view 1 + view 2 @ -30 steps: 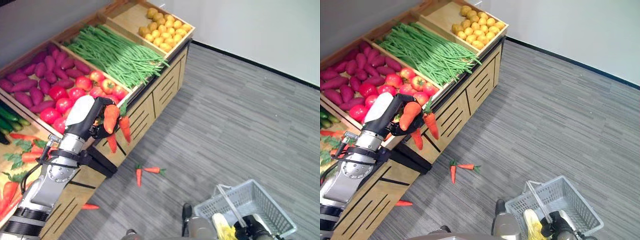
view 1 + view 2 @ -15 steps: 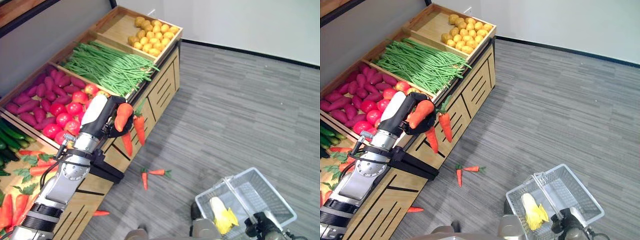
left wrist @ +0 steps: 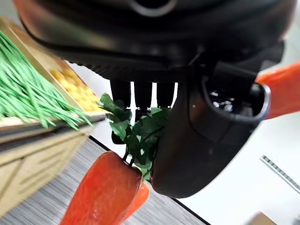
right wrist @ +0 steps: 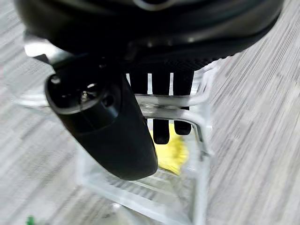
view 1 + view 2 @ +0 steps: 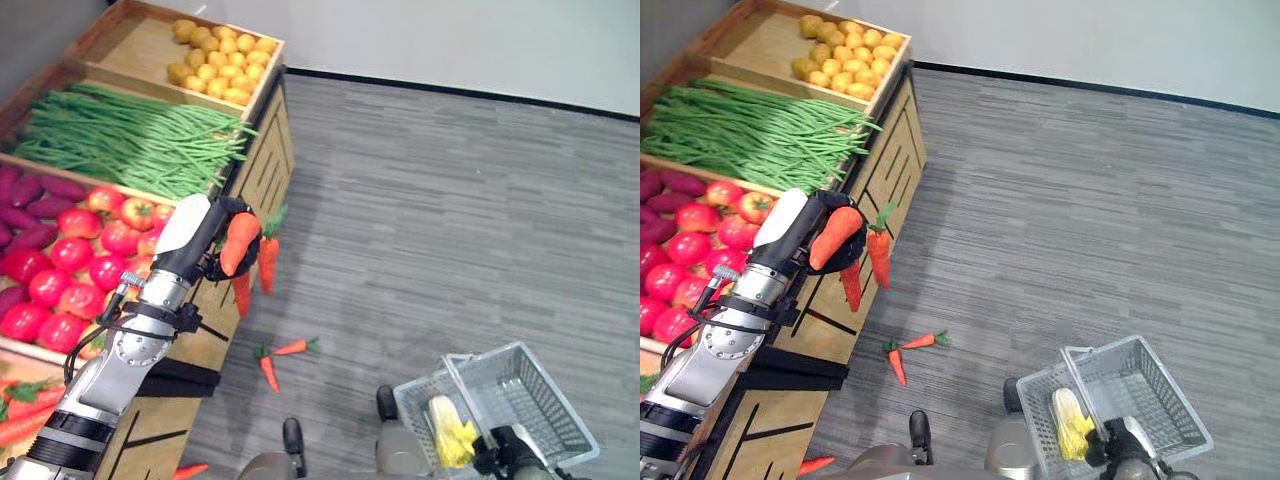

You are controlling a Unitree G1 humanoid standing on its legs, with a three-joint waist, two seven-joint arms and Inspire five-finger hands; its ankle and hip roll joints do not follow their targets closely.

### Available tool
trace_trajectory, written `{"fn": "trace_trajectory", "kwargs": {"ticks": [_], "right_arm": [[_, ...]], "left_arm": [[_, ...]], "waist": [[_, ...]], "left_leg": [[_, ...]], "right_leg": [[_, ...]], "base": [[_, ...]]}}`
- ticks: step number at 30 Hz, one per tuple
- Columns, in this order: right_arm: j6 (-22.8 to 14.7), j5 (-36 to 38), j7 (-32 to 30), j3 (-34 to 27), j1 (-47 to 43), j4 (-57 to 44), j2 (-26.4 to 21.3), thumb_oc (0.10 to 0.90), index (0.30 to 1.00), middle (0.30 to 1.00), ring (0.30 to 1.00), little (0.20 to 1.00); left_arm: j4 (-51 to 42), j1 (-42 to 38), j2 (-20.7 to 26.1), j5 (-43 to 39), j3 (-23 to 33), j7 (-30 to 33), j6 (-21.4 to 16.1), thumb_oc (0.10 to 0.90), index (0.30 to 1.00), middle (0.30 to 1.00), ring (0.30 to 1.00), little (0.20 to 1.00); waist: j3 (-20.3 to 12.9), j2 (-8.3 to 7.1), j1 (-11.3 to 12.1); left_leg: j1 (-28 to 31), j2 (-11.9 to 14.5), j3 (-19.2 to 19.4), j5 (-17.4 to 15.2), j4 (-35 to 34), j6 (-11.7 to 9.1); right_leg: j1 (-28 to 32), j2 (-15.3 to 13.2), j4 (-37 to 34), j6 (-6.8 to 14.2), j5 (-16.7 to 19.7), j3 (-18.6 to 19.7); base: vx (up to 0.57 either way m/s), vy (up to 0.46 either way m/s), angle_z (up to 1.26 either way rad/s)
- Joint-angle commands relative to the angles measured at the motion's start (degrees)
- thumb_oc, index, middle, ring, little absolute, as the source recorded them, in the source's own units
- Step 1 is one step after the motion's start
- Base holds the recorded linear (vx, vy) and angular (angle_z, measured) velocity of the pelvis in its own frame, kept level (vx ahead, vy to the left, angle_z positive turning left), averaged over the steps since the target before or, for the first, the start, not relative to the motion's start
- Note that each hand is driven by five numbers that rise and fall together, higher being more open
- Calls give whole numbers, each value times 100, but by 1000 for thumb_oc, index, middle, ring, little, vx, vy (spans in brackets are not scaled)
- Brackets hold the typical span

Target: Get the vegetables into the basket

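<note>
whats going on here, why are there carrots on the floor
The robot is gathering vegetables into a basket. Its left hand is shut on a bunch of carrots, held out past the edge of the produce stand. Its right hand grips the handle of the grey basket, which holds a napa cabbage with yellow leaves. Two loose carrots lie on the floor by the stand, and another lies nearer the robot.

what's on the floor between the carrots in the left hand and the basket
In the left eye view, two loose carrots lie on the grey floor between the carrot bunch in the left hand and the basket; otherwise bare floor.
</note>
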Motion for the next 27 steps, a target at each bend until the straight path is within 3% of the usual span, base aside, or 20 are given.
{"fn": "trace_trajectory", "kwargs": {"ticks": [1,2,7,14,16,20,25,26,27], "right_arm": [[-182,167,-298,163,-254,-61,-263,400,300,300,300,300],[-191,148,-293,165,-249,-69,-256,400,300,300,300,300],[-197,120,-328,149,-264,-273,-310,400,300,300,300,300],[-323,-29,-530,329,-692,-1327,-802,400,300,300,300,300],[-318,-29,-528,325,-693,-1335,-807,400,300,300,300,300],[-446,-139,-579,399,-913,-2371,-1199,400,300,300,300,300],[-538,-37,-499,398,-959,-2989,-1322,400,300,300,300,300],[-593,25,-443,495,-1104,-3261,-1378,400,300,300,300,300],[-598,40,-451,498,-1138,-3293,-1406,400,300,300,300,300]], "left_arm": [[-606,-456,109,-121,419,324,-414,400,300,300,300,300],[-619,-376,122,-132,511,325,-404,400,300,300,300,300],[-613,-123,42,-217,720,309,-394,400,300,300,300,300],[-388,-33,-248,-424,522,288,-420,400,300,300,300,300],[-382,-43,-252,-422,520,290,-422,400,300,300,300,300],[-305,-230,-424,-484,302,297,-441,400,300,300,300,300],[-184,-360,-634,-542,109,254,-406,400,300,300,300,300],[-140,-404,-698,-580,36,270,-412,400,300,300,300,300],[-119,-457,-724,-586,13,288,-412,400,300,300,300,300]], "waist": [[-192,46,221],[-228,68,276],[-388,-4,399],[-565,2,406],[-571,7,418],[-605,154,303],[-535,271,260],[-440,227,330],[-424,221,343]], "left_leg": [[-120,412,120,-211,130,-167],[-127,450,226,-172,107,-152],[-73,477,436,-166,65,-217],[5,783,787,83,43,-491],[-12,789,801,116,30,-493],[47,1008,863,297,8,-665],[50,1255,780,434,262,-818],[-59,1195,364,204,791,-840],[-174,1163,202,222,879,-851]], "right_leg": [[-28,-186,1228,300,-548,-991],[68,-261,1386,248,-621,-1258],[364,-367,1090,278,-617,-1564],[848,57,-157,202,-602,-1612],[822,67,-167,187,-574,-1601],[913,256,-224,84,-693,-1583],[1021,483,-81,-136,-940,-1608],[1074,505,-37,-217,-1025,-1515],[1053,498,-29,-226,-1018,-1503]], "base": [[-148,62,-57],[-94,38,-58],[-18,-43,-30],[9,-161,-40],[-3,-96,-36],[3,-154,-24],[17,-211,4],[3,-183,9],[10,-123,-28]]}}
